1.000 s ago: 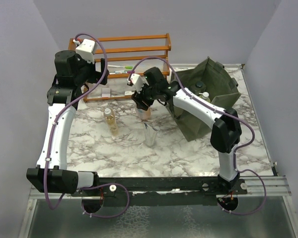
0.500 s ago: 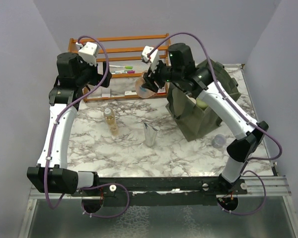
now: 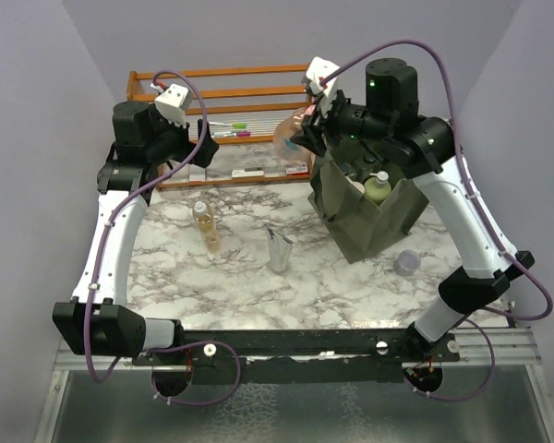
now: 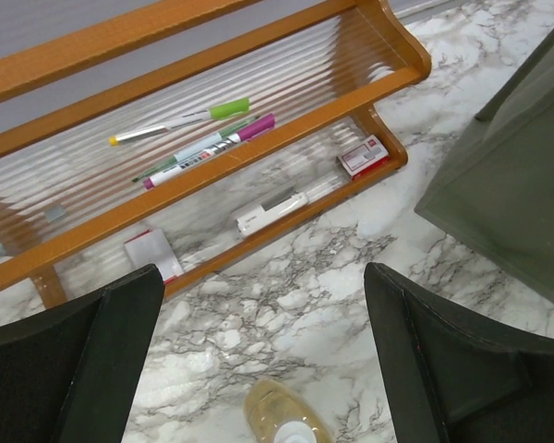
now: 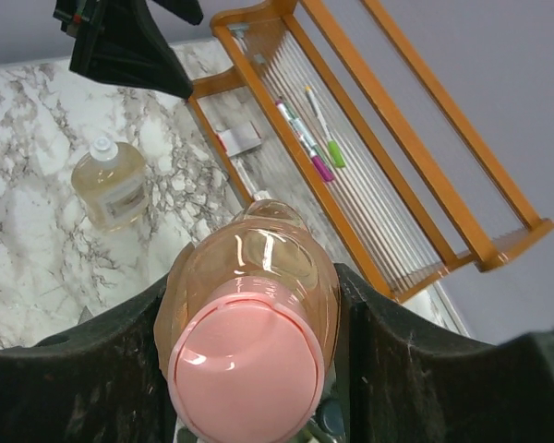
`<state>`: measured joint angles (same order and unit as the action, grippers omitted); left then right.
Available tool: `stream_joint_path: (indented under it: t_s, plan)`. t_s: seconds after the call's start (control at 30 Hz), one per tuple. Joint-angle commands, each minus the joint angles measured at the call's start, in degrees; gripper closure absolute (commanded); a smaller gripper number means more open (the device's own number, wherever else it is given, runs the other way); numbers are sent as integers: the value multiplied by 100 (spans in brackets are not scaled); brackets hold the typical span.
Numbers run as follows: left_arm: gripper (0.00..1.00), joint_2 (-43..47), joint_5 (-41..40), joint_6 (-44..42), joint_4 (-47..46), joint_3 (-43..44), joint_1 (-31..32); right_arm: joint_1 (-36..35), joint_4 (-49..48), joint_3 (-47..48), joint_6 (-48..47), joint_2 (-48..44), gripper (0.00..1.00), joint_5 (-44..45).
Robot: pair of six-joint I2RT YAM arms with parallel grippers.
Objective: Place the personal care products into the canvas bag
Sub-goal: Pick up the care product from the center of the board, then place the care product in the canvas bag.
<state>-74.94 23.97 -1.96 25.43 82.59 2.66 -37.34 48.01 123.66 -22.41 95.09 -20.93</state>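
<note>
My right gripper (image 3: 303,138) (image 5: 254,309) is shut on a peach-amber bottle (image 3: 289,140) (image 5: 258,268) with a pink cap, held in the air just left of the canvas bag's (image 3: 374,221) rim. A pale green bottle (image 3: 377,187) shows inside the bag. On the marble stand an amber bottle (image 3: 206,226) (image 4: 279,420) (image 5: 111,185) and a silver tube (image 3: 279,249). My left gripper (image 3: 201,149) (image 4: 263,360) hangs open above the table in front of the rack, with the amber bottle below and nothing between its fingers.
An orange wooden rack (image 3: 231,111) (image 4: 258,157) with pink and green pens (image 4: 212,138) and small boxes runs along the back. A small lavender jar (image 3: 407,262) sits in front of the bag. The bag's dark side (image 4: 517,185) is to the left gripper's right.
My right arm has carried the peach bottle up and right to the bag's edge. The left gripper has shifted slightly to the right.
</note>
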Motion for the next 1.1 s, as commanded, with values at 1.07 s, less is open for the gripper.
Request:
stream_joint_path:
  t_s: [1.07]
  plan:
    - [20, -2037, 704, -411, -720, 679, 3225, 2998, 7, -1563, -381, -1988, 99, -157]
